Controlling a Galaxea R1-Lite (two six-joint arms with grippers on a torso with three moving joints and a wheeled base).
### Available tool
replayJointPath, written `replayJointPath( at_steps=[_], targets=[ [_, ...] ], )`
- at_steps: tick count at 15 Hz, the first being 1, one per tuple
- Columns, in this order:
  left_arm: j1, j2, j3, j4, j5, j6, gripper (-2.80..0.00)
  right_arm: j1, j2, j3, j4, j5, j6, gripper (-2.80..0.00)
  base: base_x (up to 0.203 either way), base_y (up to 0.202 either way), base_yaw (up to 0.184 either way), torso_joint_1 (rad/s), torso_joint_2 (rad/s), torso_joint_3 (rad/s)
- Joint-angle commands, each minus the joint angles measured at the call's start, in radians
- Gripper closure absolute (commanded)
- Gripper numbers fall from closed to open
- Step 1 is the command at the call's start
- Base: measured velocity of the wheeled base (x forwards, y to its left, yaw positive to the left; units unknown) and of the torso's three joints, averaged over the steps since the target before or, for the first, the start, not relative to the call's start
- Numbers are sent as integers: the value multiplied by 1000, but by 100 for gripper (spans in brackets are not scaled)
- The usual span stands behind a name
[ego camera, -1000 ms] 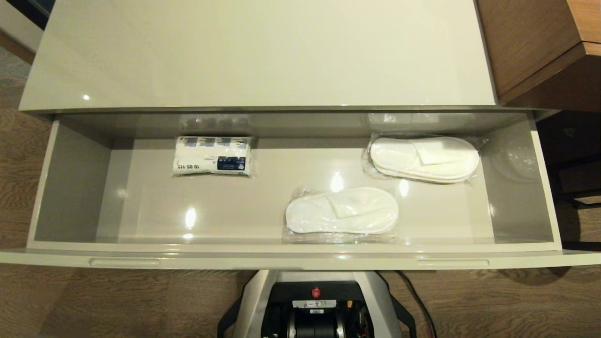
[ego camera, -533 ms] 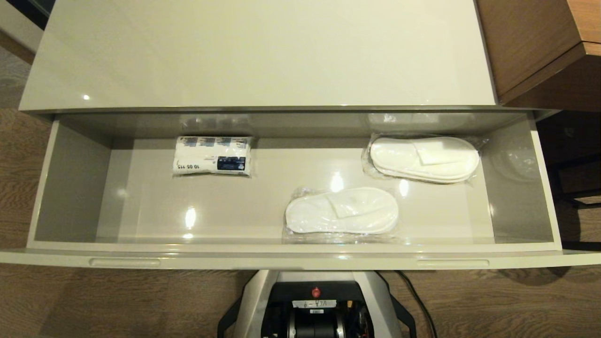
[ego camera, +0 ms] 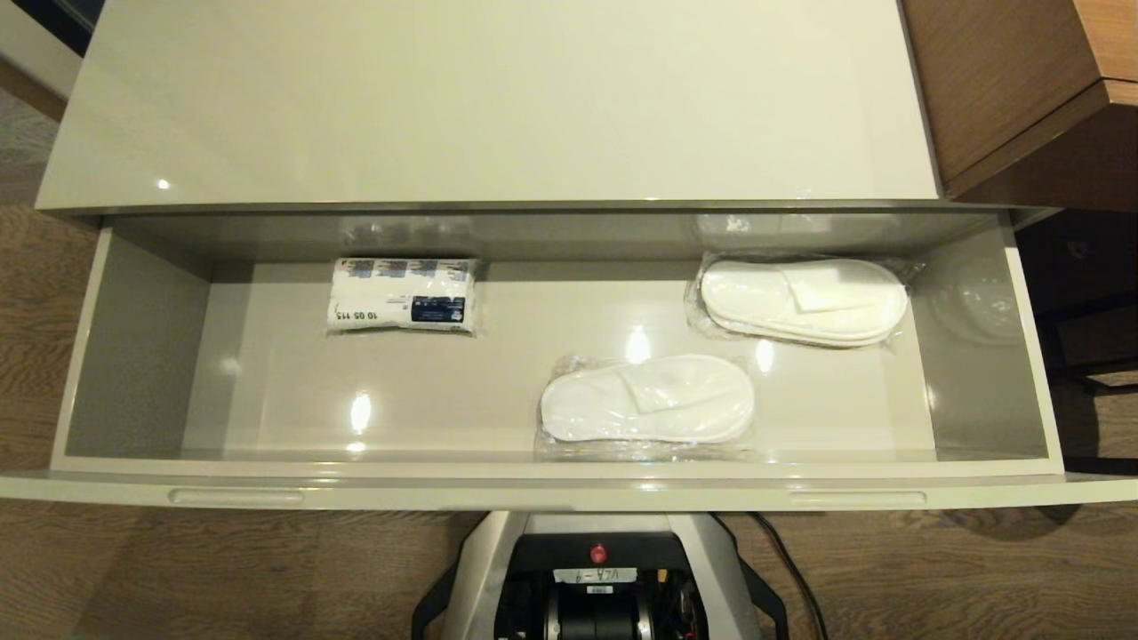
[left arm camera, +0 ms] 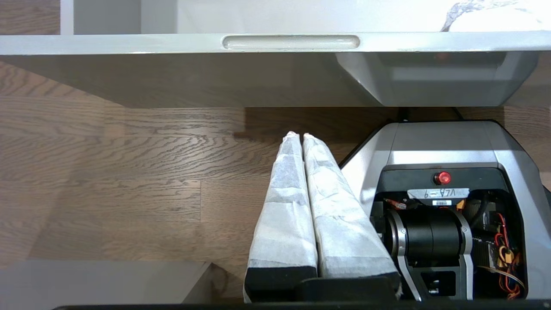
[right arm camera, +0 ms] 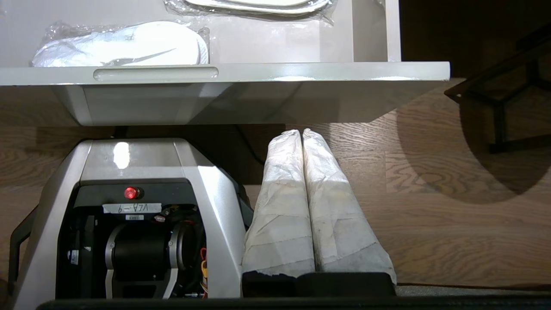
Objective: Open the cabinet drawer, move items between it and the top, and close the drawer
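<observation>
The cabinet drawer (ego camera: 569, 487) stands pulled fully out, its front edge with two slim slots (ego camera: 236, 498) just ahead of my base. Inside lie two wrapped white slipper pairs, one near the front (ego camera: 647, 398) and one at the back right (ego camera: 803, 300). A white packet with a dark blue label (ego camera: 402, 295) lies at the back left. The glossy cream top (ego camera: 489, 98) is bare. My left gripper (left arm camera: 300, 136) and right gripper (right arm camera: 301, 131) hang shut and empty beside my base, below the drawer front, outside the head view.
Brown wooden furniture (ego camera: 1022, 89) adjoins the cabinet on the right. A dark frame (right arm camera: 499, 107) stands on the wood floor to the right of the drawer. My base (ego camera: 597, 578) sits right at the drawer front.
</observation>
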Motion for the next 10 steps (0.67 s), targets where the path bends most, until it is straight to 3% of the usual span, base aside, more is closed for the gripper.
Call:
replayJointPath(
  at_steps=[1, 10],
  targets=[
    [1, 1, 0, 0, 0, -1, 0, -1, 1, 2, 0, 0, 0, 0, 0, 0, 0, 0, 0, 0],
    [2, 2, 0, 0, 0, -1, 0, 0, 1, 2, -2, 0, 0, 0, 0, 0, 0, 0, 0, 0]
  ],
)
